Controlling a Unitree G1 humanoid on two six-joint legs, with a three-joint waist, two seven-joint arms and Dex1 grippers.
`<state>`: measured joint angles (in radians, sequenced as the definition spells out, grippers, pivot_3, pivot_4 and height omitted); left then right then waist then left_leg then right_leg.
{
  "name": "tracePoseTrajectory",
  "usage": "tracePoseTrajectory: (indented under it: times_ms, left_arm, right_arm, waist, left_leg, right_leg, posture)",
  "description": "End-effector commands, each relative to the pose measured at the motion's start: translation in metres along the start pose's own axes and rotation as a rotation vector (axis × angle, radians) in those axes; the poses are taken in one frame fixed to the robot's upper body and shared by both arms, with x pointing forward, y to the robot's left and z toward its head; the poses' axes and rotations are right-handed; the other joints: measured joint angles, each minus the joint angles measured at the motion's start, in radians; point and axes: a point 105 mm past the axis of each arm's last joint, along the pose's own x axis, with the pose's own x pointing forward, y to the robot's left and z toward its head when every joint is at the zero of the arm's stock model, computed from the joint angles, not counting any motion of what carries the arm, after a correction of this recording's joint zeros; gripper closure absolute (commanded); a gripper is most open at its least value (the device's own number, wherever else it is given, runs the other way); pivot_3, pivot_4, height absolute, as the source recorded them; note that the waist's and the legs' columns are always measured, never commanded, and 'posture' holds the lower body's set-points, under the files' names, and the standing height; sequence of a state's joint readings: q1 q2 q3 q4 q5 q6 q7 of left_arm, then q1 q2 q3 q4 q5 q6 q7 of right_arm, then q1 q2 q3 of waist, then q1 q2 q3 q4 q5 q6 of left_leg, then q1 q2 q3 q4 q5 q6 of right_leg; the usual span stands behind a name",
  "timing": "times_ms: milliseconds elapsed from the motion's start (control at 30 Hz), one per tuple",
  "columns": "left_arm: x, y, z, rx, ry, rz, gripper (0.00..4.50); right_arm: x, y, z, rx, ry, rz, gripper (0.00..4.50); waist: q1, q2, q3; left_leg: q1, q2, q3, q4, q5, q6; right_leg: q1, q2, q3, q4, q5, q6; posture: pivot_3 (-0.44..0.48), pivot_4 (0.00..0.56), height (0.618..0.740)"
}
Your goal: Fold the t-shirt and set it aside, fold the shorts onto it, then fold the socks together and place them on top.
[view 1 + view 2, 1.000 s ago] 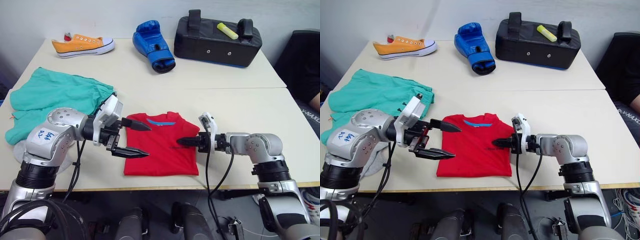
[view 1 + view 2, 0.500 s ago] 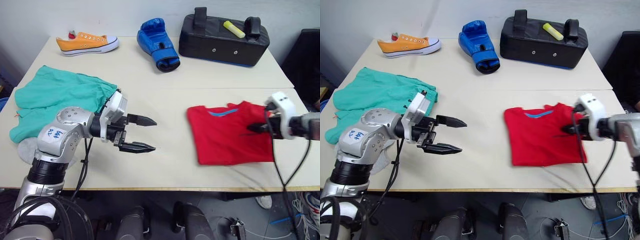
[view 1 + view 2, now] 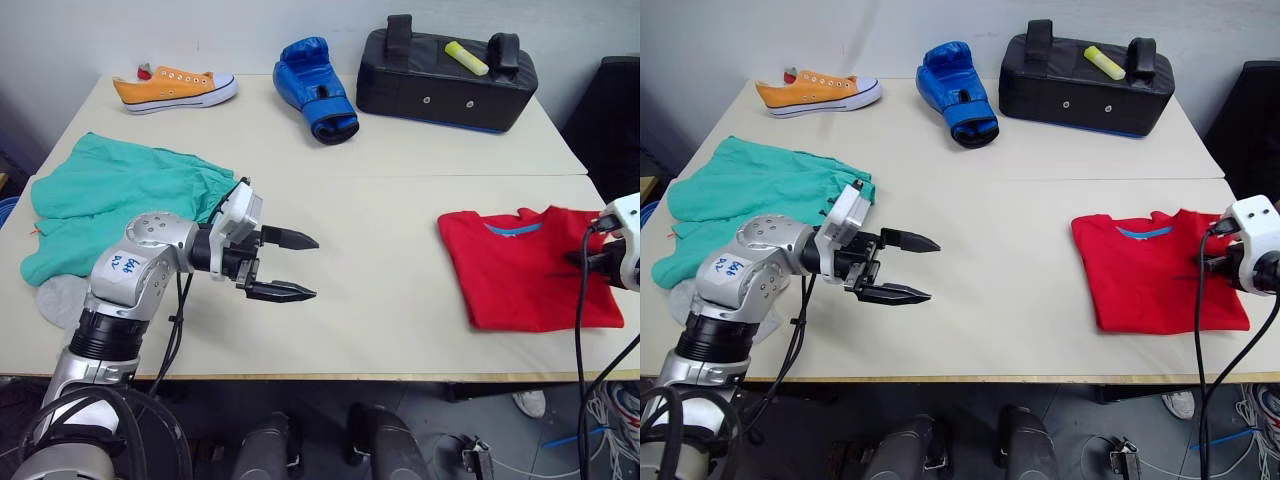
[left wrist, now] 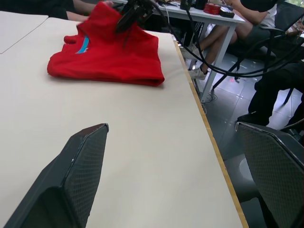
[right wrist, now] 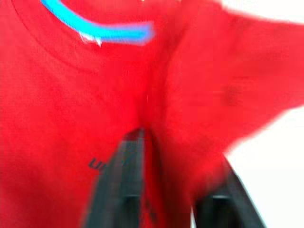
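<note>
Folded bright red cloth t-shirt (image 3: 1160, 270) lies at your right end of the cream tabletop (image 3: 1010, 200), pinched in your right gripper (image 3: 582, 263) jaws. Your left gripper (image 3: 908, 268) hovers mid-table, jaws spread, beside the rumpled teal-green fabric shorts (image 3: 750, 195). Grey knit socks (image 3: 62, 298) peek from under them.

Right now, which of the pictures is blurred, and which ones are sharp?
Right wrist view: strongly smeared, the t-shirt and its blue collar band streaked, the gripper fingers soft-edged. Left wrist view: sharp on the table, slight blur on the far cables. Both eye views: sharp, evenly lit.
</note>
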<state>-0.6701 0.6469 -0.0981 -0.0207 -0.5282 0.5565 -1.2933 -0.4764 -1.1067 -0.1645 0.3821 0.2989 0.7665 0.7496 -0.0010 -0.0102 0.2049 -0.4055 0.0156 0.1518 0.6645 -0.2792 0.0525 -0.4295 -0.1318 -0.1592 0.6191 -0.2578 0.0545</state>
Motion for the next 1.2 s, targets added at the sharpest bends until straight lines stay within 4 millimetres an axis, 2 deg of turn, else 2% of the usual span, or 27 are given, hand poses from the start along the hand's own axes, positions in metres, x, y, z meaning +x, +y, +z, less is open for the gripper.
tracePoseTrajectory:
  times_ms: [33,167,200,233,300,367,467,533,600,667,767,933,1000,1067,1200]
  left_arm:
    - [0.000,-0.001,0.011,0.053,-0.005,-0.015,0.00]
    - [-0.005,-0.002,0.008,0.041,0.002,-0.004,0.00]
    - [-0.007,-0.002,0.007,0.034,0.003,0.007,0.00]
    - [-0.009,-0.002,0.006,0.024,0.002,0.019,0.00]
    - [-0.014,-0.003,0.004,0.012,0.005,0.044,0.00]
    - [-0.019,-0.003,0.001,-0.001,0.007,0.068,0.00]
    - [-0.027,-0.002,-0.004,-0.014,0.019,0.130,0.00]
    - [-0.034,0.000,-0.007,-0.021,0.028,0.175,0.00]
    - [-0.050,0.003,-0.014,-0.029,0.054,0.287,0.00]
    - [-0.065,0.002,-0.020,-0.023,0.087,0.390,0.00]
    - [-0.090,-0.001,-0.031,0.022,0.184,0.558,0.00]
    - [-0.145,0.018,-0.053,0.161,0.463,0.868,0.00]
    - [-0.154,0.025,-0.056,0.189,0.520,0.906,0.00]
    - [-0.164,0.042,-0.058,0.203,0.551,0.974,0.00]
    - [-0.175,0.072,-0.077,0.196,0.657,1.044,0.00]
  right_arm:
    - [-0.022,-0.014,0.013,-0.017,-0.058,-0.072,1.70]
    - [-0.052,-0.036,0.024,-0.097,-0.119,-0.205,0.28]
    - [-0.061,-0.039,0.033,-0.126,-0.166,-0.236,0.03]
    - [-0.070,-0.036,0.045,-0.149,-0.238,-0.242,0.03]
    - [-0.084,-0.014,0.069,-0.129,-0.382,-0.156,0.03]
    - [-0.090,0.024,0.086,-0.119,-0.487,0.007,0.03]
    - [-0.099,0.096,0.104,-0.109,-0.622,0.344,0.03]
    - [-0.105,0.131,0.111,-0.108,-0.666,0.498,0.03]
    - [-0.112,0.182,0.113,-0.110,-0.705,0.743,0.03]
    - [-0.116,0.215,0.109,-0.124,-0.704,0.901,0.03]
    - [-0.112,0.246,0.097,-0.164,-0.665,1.020,0.03]
    - [-0.095,0.264,0.081,-0.147,-0.638,1.055,0.03]
    - [-0.091,0.265,0.081,-0.135,-0.649,1.047,0.03]
    - [-0.085,0.266,0.082,-0.124,-0.660,1.013,0.03]
    - [-0.079,0.266,0.078,-0.139,-0.662,0.936,0.03]
  waist:
    - [0.002,0.000,0.000]
    - [0.007,0.000,0.000]
    - [0.006,0.000,0.000]
    - [0.006,0.001,0.000]
    - [-0.001,0.002,0.000]
    - [-0.006,0.002,0.000]
    - [-0.006,0.001,0.000]
    - [-0.002,0.001,0.000]
    - [0.000,0.001,0.000]
    - [-0.001,0.001,0.000]
    - [-0.001,0.001,0.000]
    - [0.018,0.000,0.000]
    - [0.022,0.001,0.000]
    - [0.028,0.000,0.000]
    - [0.028,-0.001,-0.001]
  left_leg:
    - [0.000,0.000,0.000,0.000,0.000,0.000]
    - [0.000,0.000,0.000,0.000,0.000,0.000]
    - [0.000,0.000,0.000,0.000,0.000,0.000]
    - [0.000,0.000,0.000,0.000,0.000,0.000]
    - [0.000,0.000,-0.001,0.000,0.000,0.000]
    - [0.001,0.001,0.000,-0.001,0.000,-0.001]
    - [0.002,0.004,-0.002,-0.001,0.000,-0.002]
    - [0.002,0.005,-0.003,-0.001,0.000,-0.003]
    - [0.001,0.004,-0.003,-0.001,0.000,-0.002]
    - [0.001,0.003,-0.004,-0.001,-0.001,-0.002]
    - [0.000,0.003,-0.004,-0.001,-0.003,-0.001]
    - [-0.001,0.000,-0.004,-0.001,-0.009,-0.001]
    - [-0.001,0.000,-0.002,-0.001,-0.010,0.000]
    - [-0.001,0.000,-0.002,-0.001,-0.010,0.001]
    - [-0.001,0.000,-0.002,-0.001,-0.010,0.000]
  right_leg:
    - [0.000,0.000,0.000,0.000,0.000,0.000]
    - [0.000,0.000,0.000,0.000,0.000,0.000]
    - [0.000,0.000,0.000,0.000,0.000,0.000]
    - [0.000,0.000,0.000,0.000,0.000,0.000]
    - [0.000,0.000,0.000,0.000,0.000,0.000]
    - [0.000,0.001,0.001,0.000,0.000,0.000]
    - [0.001,0.004,0.000,0.000,0.000,-0.001]
    - [0.001,0.004,0.000,0.001,-0.001,-0.001]
    - [0.000,0.003,0.000,0.001,-0.001,-0.002]
    - [0.000,0.003,0.000,0.000,-0.001,-0.002]
    - [0.000,0.002,0.000,-0.001,-0.001,-0.002]
    - [0.001,-0.001,0.000,-0.004,0.001,0.001]
    - [0.001,-0.002,0.000,-0.005,0.002,0.001]
    - [0.001,-0.002,0.000,-0.006,0.002,0.001]
    - [0.001,-0.002,0.000,-0.007,0.002,0.001]
  posture:
    - [0.000,0.150,0.740]
    - [0.000,0.150,0.740]
    - [0.000,0.150,0.740]
    - [0.000,0.150,0.740]
    - [0.000,0.150,0.740]
    - [0.000,0.150,0.740]
    - [0.000,0.150,0.740]
    - [0.000,0.150,0.740]
    - [0.000,0.150,0.740]
    - [0.000,0.150,0.740]
    - [0.000,0.150,0.740]
    - [0.000,0.150,0.740]
    - [0.000,0.150,0.740]
    - [0.000,0.150,0.740]
    - [0.000,0.150,0.740]
